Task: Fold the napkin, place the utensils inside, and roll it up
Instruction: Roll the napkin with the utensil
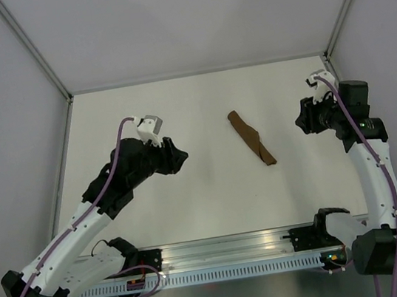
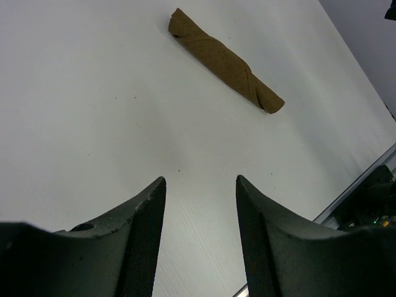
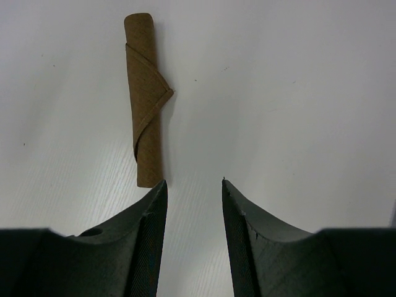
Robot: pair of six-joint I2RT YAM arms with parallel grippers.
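Both claws hang empty with jaws parted, the left gripper (image 2: 200, 179) and the right gripper (image 3: 193, 181) each well apart from the napkin (image 1: 251, 137). Rolled into a tight brown tube, it lies diagonally on the white table (image 1: 194, 216) between them.

Plain dark brown napkin (image 1: 251, 137) is rolled into a slim, tight tube, with one diagonal wrap edge showing across its outside. It lies flat on the white table (image 1: 214, 206), right of centre and set diagonally, far end leftward, near end rightward.
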